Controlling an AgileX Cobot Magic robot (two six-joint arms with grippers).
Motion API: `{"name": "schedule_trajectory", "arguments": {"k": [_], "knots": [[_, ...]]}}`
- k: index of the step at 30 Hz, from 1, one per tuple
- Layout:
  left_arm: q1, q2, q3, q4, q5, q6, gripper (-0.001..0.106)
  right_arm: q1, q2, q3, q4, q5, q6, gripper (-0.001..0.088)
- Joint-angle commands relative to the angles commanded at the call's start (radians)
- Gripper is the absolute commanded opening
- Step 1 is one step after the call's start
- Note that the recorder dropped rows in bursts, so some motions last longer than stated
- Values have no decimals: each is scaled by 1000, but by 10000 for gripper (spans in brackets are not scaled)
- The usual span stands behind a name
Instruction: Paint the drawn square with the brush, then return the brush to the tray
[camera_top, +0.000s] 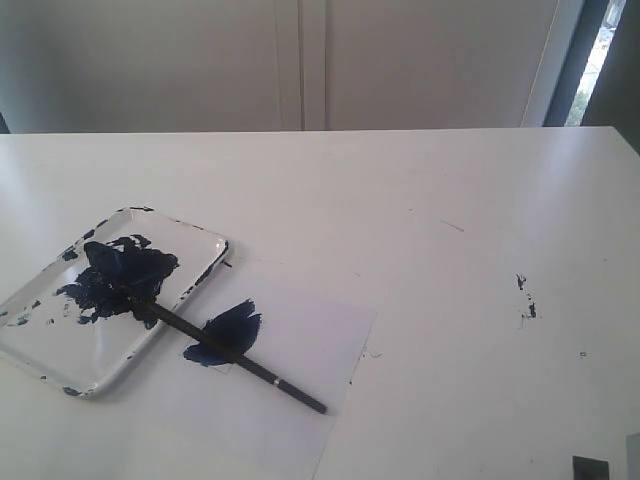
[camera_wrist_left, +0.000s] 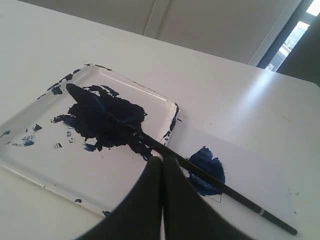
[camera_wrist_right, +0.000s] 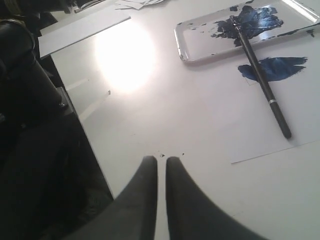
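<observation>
A white tabletop is seen, with a white paper sheet laid on it. The tray is set just beside the sheet. The brush is laid with its tip in the tray's blue blotch. Its handle is carried over the rim and across the drawn square, which is smeared dark blue. The left claw is pressed fully closed and empty. The right claw is closed to a thin slit, nothing held, well apart from the brush. Neither claw is shown in the exterior view. A second white sheet is shown only in the right wrist view.
</observation>
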Motion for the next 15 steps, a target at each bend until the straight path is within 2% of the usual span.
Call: {"name": "schedule_trajectory", "arguments": {"k": [3, 6, 15], "knots": [[0, 0, 0, 0, 0, 0, 0, -2, -114, 0, 0, 0, 0, 66], [0, 0, 0, 0, 0, 0, 0, -33, -197, 0, 0, 0, 0, 66], [0, 0, 0, 0, 0, 0, 0, -220, -425, 0, 0, 0, 0, 66]]}}
